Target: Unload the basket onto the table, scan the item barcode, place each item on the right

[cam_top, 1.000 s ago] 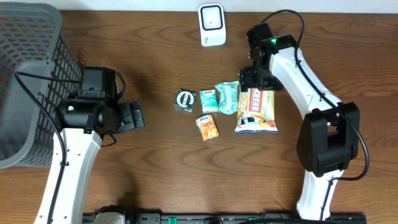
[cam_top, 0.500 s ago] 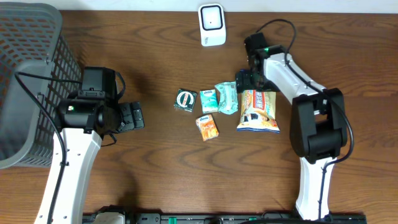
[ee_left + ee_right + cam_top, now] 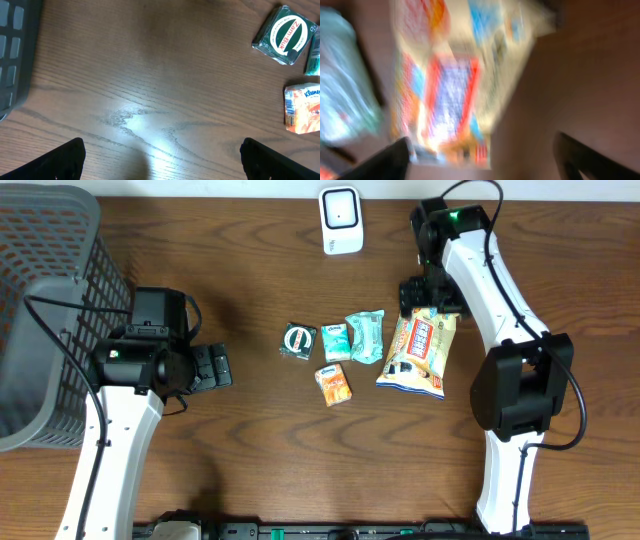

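The left end effector stands wide open and empty above the bare brown wooden tabletop, touching nothing. Ahead of it and off to its right in its wrist view lies a dark green square packet with a white round label reading "Zam-Buk". Nearer on the same side is a small orange tissue pack marked "Kleenex". The grey plastic mesh basket sits at its far left. The right end effector has its fingers well apart, a little narrower than the left's. It hangs over the top end of the white, red and orange printed snack bag, which lies tilted on the tabletop. The right wrist view is badly blurred, so whether the fingers touch the bag cannot be told, and its print cannot be read. Just beyond the bag from this end effector lie a pale green crinkled wrapper and a small teal pack. The white barcode scanner stands near the tabletop's far edge, apart from the right end effector.
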You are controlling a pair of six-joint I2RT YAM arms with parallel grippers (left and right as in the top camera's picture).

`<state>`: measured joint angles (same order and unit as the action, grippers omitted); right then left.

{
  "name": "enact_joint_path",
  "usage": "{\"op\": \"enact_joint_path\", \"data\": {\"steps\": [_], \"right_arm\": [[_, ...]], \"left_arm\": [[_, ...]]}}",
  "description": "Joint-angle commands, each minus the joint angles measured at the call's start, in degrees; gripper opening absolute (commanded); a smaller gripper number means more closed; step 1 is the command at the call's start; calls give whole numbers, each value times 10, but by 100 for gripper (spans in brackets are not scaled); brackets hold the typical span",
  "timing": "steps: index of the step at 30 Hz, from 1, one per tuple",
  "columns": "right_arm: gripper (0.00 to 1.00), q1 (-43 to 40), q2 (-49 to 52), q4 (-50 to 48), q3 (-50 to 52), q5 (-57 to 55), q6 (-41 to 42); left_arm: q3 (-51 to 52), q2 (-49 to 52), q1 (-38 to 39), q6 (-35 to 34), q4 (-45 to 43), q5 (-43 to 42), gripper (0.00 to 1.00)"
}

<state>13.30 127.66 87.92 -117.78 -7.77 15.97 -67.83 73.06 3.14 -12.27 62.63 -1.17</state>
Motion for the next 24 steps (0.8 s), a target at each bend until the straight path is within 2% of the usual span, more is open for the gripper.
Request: {"op": "enact_joint_path", "data": {"steps": [1,4,6,10,14,17,24], "right_arm": [[61,4,0,20,18,-1,7],[47,4,0,14,58,11,7],[45,5,0,-10,89,16,7],[51,7,0,-88,156,50,5],[60,7,0,-188,206,96,-38],[61,7,0,-234,223,123,-68],[71,5,0,-230,198,117,-124]], "left_arm": [[3,2,2,-9,1,3,98],[3,2,2,-9,1,3,98],[3,2,2,-9,1,3,98],[3,2,2,-9,1,3,97],[3,2,2,-9,1,3,98],[3,2,2,-9,1,3,98],[3,2,2,-9,1,3,98]]}}
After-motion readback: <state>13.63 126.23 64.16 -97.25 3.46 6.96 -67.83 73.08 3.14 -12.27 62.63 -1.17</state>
